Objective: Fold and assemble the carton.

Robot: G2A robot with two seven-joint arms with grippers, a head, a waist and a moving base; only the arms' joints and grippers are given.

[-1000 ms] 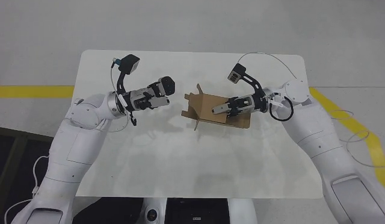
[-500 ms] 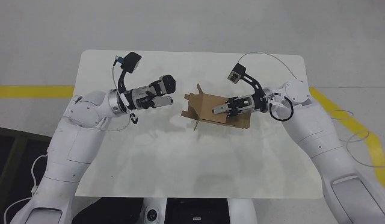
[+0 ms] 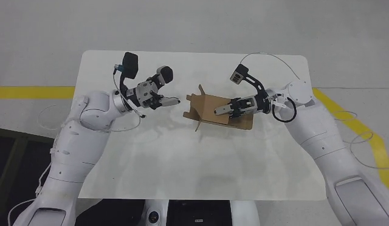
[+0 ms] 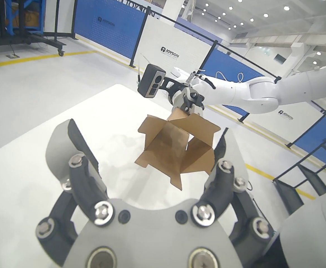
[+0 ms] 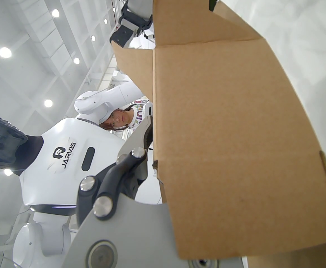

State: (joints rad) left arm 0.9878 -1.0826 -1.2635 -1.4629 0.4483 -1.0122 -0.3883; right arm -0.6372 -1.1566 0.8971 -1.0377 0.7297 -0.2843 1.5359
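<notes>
Right gripper (image 3: 220, 110): clamped onto a side wall of the brown corrugated-cardboard carton (image 3: 213, 104), with one finger (image 5: 139, 140) pressed flat against the panel. Left gripper (image 3: 172, 101): fingers spread wide, holding nothing, near the carton's mouth and apart from it. Beneath both arms, a white table with rounded corners (image 3: 182, 159). Carton near the table's middle, turned on its side, long axis along the line between the two grippers, open end and splayed flaps (image 4: 150, 124) facing the left gripper. Inside, bare cardboard walls.
</notes>
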